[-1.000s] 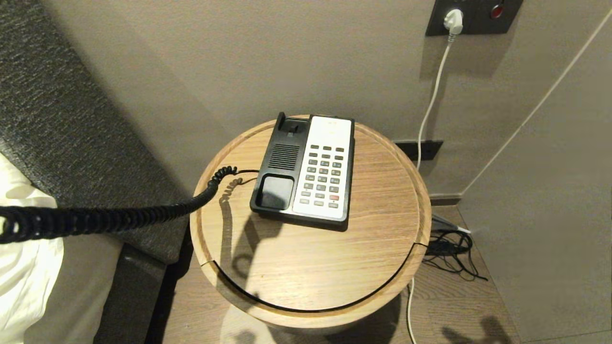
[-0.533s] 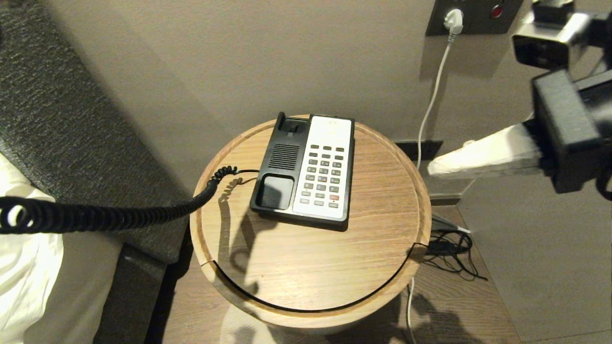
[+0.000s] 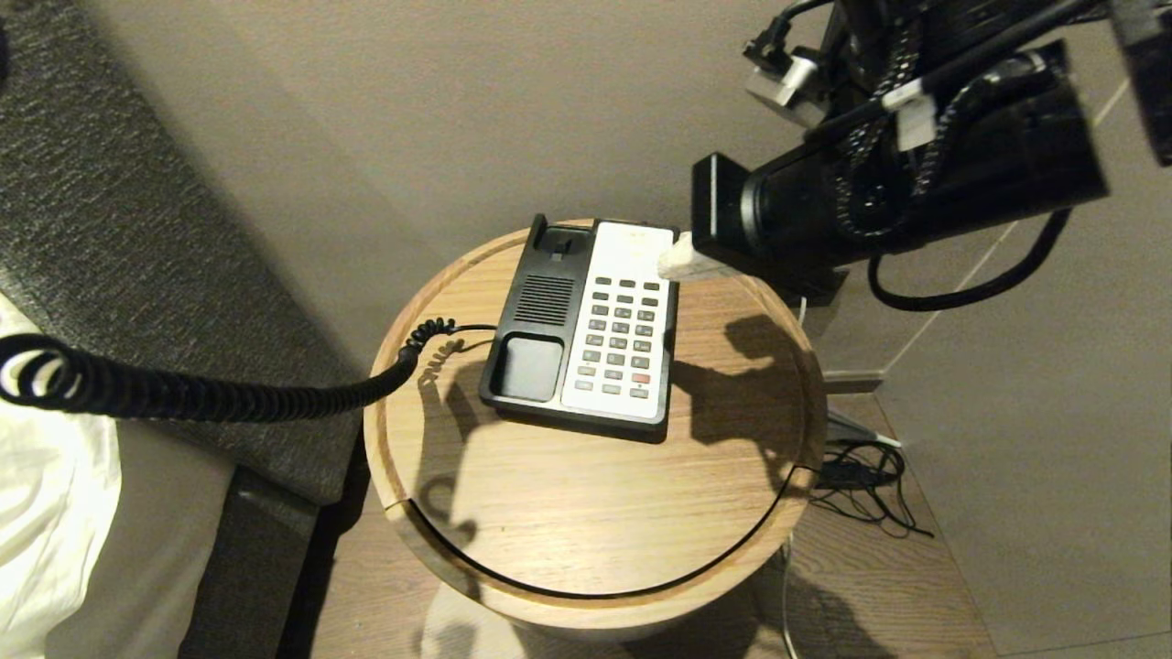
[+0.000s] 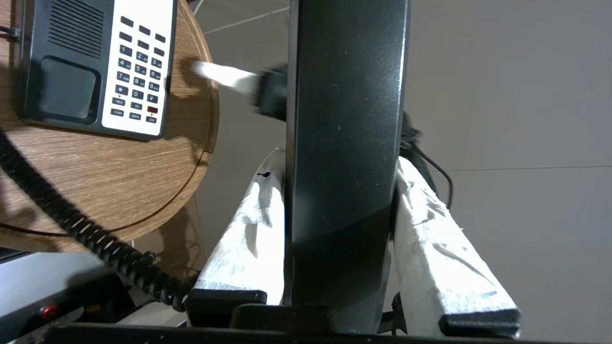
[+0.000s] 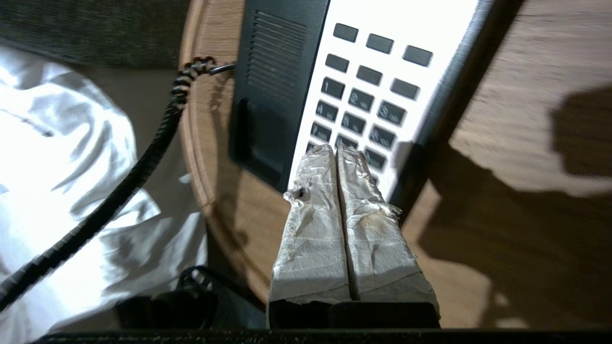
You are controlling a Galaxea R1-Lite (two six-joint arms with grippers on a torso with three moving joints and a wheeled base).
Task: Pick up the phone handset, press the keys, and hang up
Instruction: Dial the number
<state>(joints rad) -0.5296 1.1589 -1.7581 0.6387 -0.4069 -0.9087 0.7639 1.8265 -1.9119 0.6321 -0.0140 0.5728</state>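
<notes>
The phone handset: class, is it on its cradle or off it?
Off. The phone base shows an empty cradle, and the left tool grips the phone handset away from the table.

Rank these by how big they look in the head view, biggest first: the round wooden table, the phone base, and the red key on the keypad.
1. Round wooden table
2. Phone base
3. Red key

All three sit at about the same distance from the camera, so the order is safe.

A round wooden side table (image 3: pixel 586 513) stands against a beige wall (image 3: pixel 412 110), wood floor (image 3: pixel 879 586) beneath.
</notes>
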